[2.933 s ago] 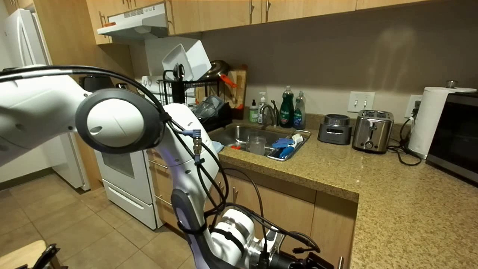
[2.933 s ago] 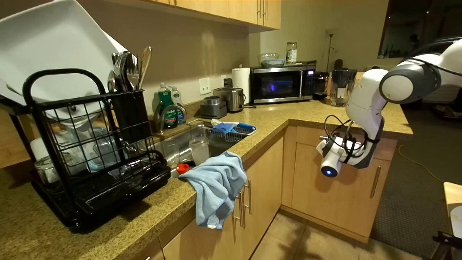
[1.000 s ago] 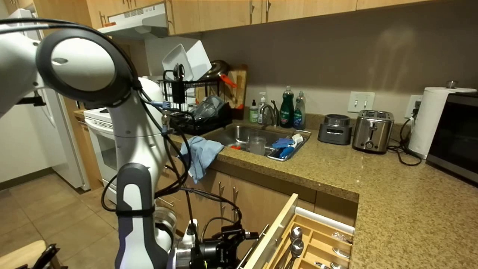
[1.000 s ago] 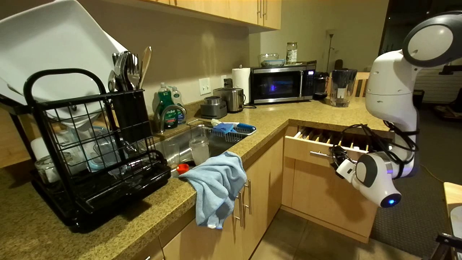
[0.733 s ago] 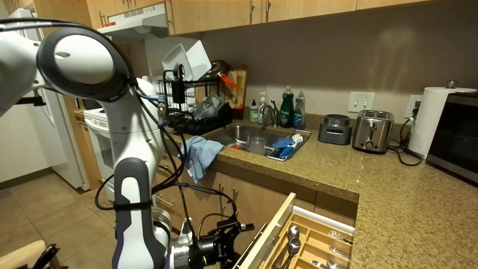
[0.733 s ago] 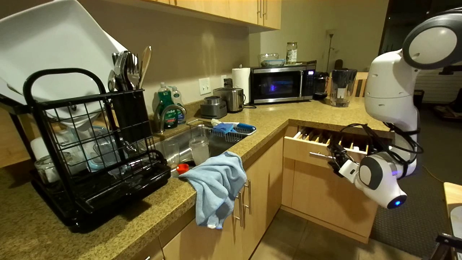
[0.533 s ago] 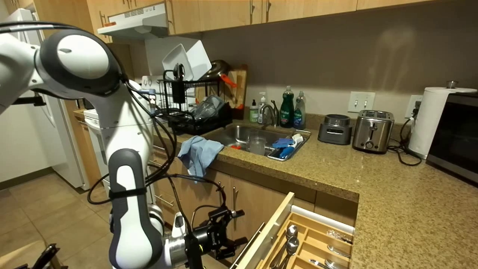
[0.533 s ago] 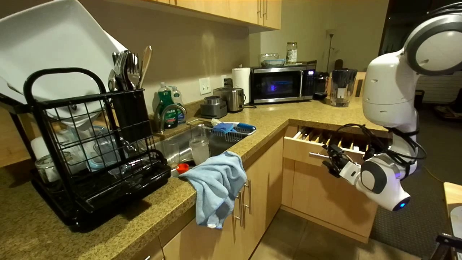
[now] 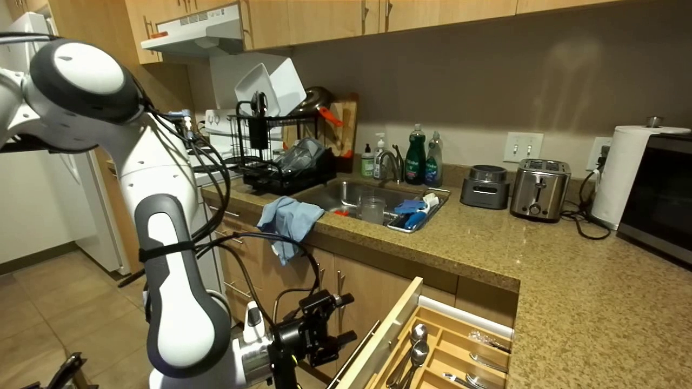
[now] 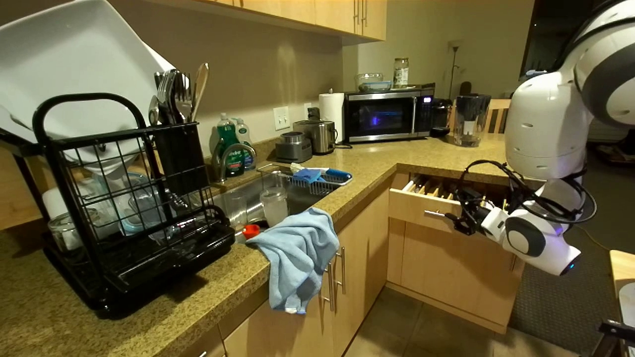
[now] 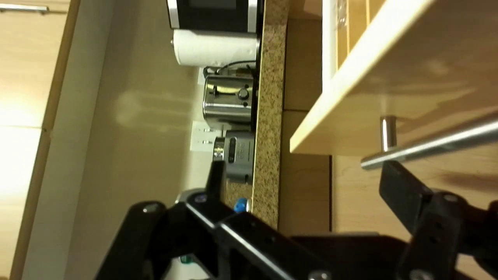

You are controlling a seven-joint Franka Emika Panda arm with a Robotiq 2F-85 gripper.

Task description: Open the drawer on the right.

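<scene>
The light-wood drawer point(image 9: 383, 330) stands pulled out from under the counter. Its divided wooden tray point(image 9: 453, 319) shows in an exterior view, with spoons point(image 9: 419, 354) and other cutlery inside. Across the drawer front runs a slim metal handle point(image 10: 434, 213), seen close up as the handle point(image 11: 432, 147) in the wrist view. My gripper point(image 9: 346, 317) is open in front of the drawer front, nothing between its fingers. In the wrist view one fingertip point(image 11: 402, 190) overlaps the handle's end; whether they touch I cannot tell.
Above the drawer lies the speckled counter point(image 9: 486, 243), its edge point(image 11: 270, 116) close by in the wrist view. A blue towel point(image 10: 302, 253) hangs near the sink point(image 9: 346, 194). Cabinet doors with upright handles point(image 9: 339, 292) stand beside the gripper. A toaster point(image 9: 539, 189) sits on the counter.
Nearly three seconds ago the drawer was closed; now it is out. Over the last second it slid slightly further out, while my open gripper backed off the handle and rose a little.
</scene>
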